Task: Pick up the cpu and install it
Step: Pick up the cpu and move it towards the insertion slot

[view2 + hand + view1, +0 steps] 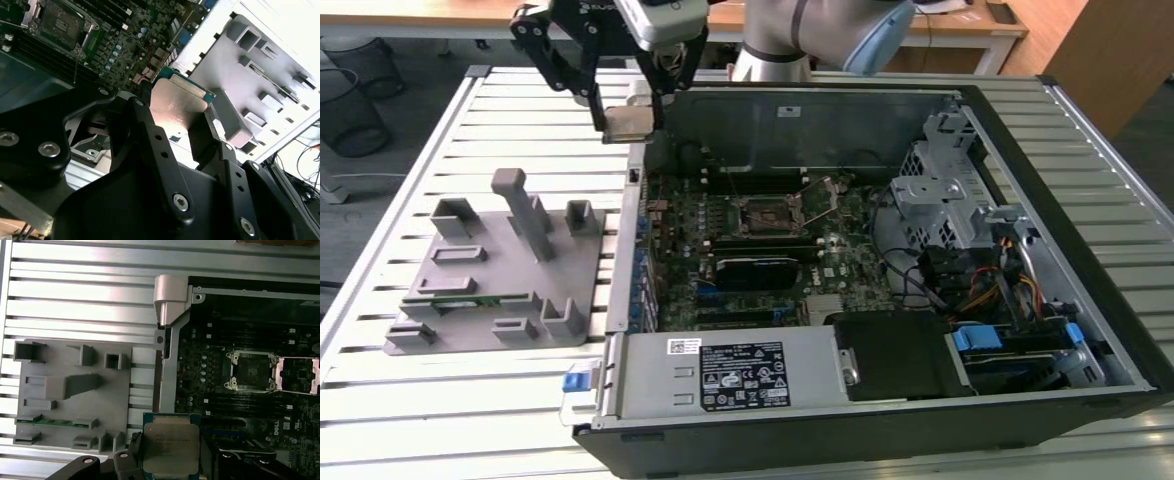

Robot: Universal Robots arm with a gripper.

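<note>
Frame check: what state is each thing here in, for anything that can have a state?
gripper, shut on the cpu.
cpu, lifted clear, not yet in the socket.
socket, load plate open, empty.
case, lying flat, side open.
memory stick, slotted on edge in the grey holder.

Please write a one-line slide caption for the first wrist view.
The gripper holds the cpu; the grey fixture and the open motherboard socket lie in the background.
</note>
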